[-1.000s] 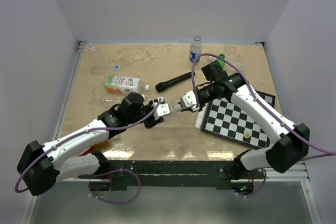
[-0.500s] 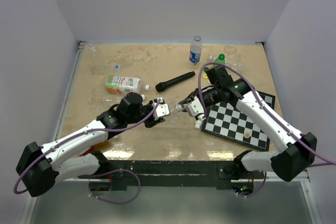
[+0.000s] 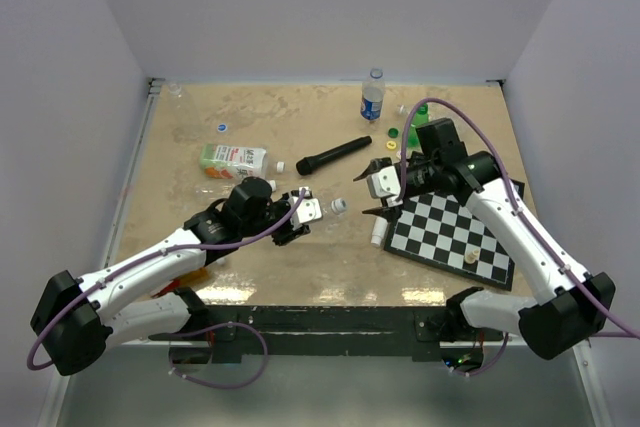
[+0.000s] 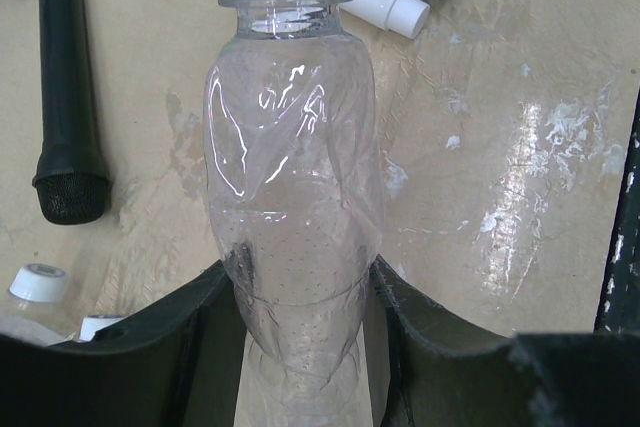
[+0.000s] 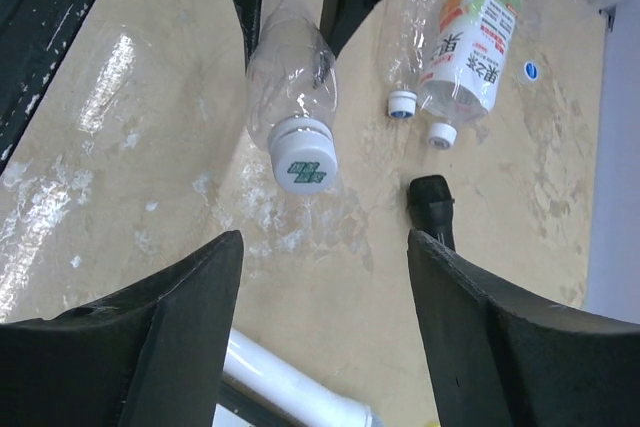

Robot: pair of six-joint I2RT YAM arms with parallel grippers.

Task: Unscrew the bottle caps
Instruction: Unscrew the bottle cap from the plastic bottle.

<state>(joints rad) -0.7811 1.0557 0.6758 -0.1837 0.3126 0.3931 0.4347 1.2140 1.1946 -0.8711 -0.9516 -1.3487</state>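
Left tool (image 3: 300, 215) clamps the bottle (image 4: 295, 177) (cap (image 5: 305, 165) on); right tool (image 5: 325, 239), jaws apart, should next pinch and twist that cap.

Thin clear plastic, glossy and crinkled: bottle (image 4: 290, 197) in the matt black left pincer (image 4: 300, 282). Smooth white plastic cap (image 5: 304, 165). Glossy, mottled beige surface (image 4: 500, 147) beneath. Matt black microphone (image 4: 65, 117) alongside.
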